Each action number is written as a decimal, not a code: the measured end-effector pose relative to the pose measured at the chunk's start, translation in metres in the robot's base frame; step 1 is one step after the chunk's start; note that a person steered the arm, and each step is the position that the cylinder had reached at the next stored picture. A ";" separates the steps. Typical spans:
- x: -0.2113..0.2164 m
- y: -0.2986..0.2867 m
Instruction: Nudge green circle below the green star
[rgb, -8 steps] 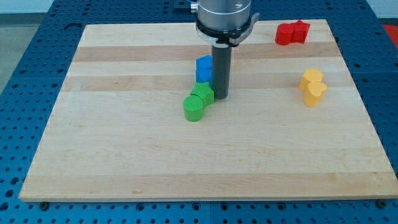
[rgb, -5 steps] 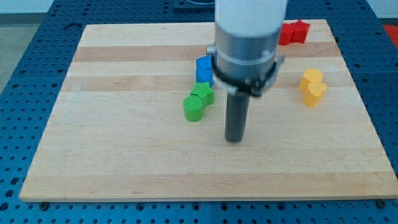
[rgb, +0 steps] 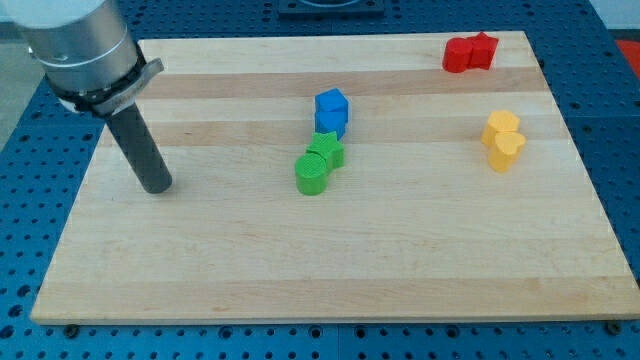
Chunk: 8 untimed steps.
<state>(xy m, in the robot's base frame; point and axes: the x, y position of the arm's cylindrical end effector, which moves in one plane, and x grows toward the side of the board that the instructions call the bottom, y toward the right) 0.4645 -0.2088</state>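
Note:
The green circle (rgb: 312, 173) lies near the middle of the wooden board (rgb: 330, 270), touching the green star (rgb: 326, 150) just up and to its right. The circle sits below and slightly left of the star. My tip (rgb: 157, 187) rests on the board far to the view's left of both green blocks, well apart from them.
Two blue blocks (rgb: 330, 108) stand stacked in a line just above the green star. Two yellow blocks (rgb: 503, 140) sit at the view's right. Two red blocks (rgb: 470, 52), one a star, sit at the top right corner.
My tip has swept from beside the green star, down toward the view's bottom, then far to the view's left. The blocks have not moved.

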 end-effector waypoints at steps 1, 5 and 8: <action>-0.009 0.034; -0.007 0.097; -0.004 0.127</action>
<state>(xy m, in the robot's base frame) 0.4608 -0.0814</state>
